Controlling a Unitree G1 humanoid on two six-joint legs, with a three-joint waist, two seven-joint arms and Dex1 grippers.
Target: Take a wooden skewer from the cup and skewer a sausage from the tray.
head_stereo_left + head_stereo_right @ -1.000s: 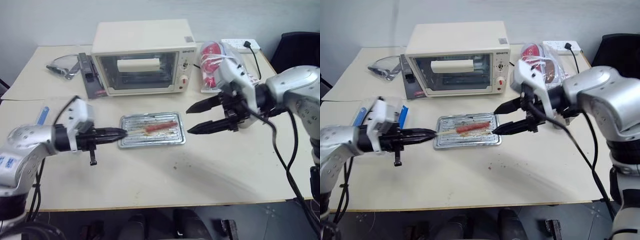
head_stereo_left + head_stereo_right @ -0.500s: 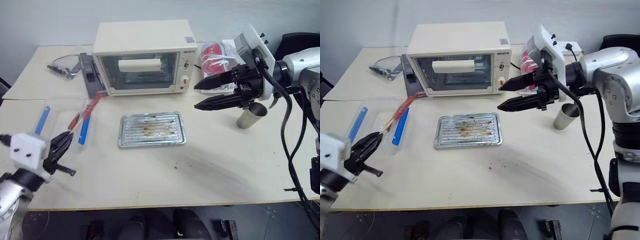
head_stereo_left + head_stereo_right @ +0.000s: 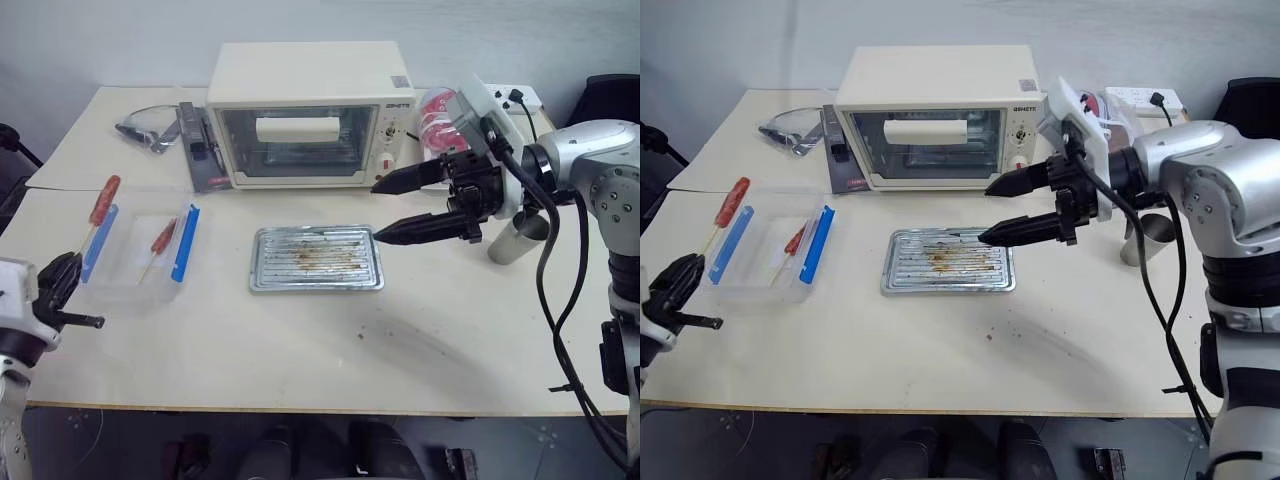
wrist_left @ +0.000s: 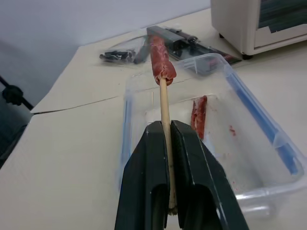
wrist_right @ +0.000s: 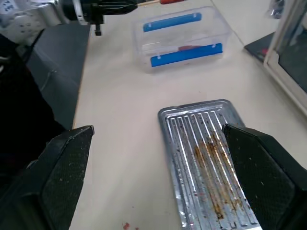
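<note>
Table [image 3: 330, 350]: pale top, seam across its left part. Toaster oven [image 3: 310, 115] at the back, glass door shut, a dark flat part lying beside its left foot.

Right arm reaches in over the table from the right. Right gripper [image 3: 390, 207] spread wide, black fingers pointing left, nothing between them, hanging above the right end of the tray [image 3: 317, 260]. Tray is silver, ridged, streaked with brown grease, bare of sausages, lying in front of the oven.

Clear plastic box [image 3: 140, 250] with blue side strips sits left of the tray, apart from it. One skewered sausage lies inside it.

Cup [image 3: 512, 238]: grey-beige tumbler, upright near the right edge, partly hidden behind the right arm.

Left gripper [image 4: 169, 158] low at the table's left edge, clenched on the wooden skewer [image 4: 164, 103]; stick runs straight out between the two fingers. The sausage [image 4: 161, 60] is threaded on the skewer's far tip, raised over the left rim of the plastic box, reddish-brown.

Red packet [image 3: 437, 108] behind the right gripper.
</note>
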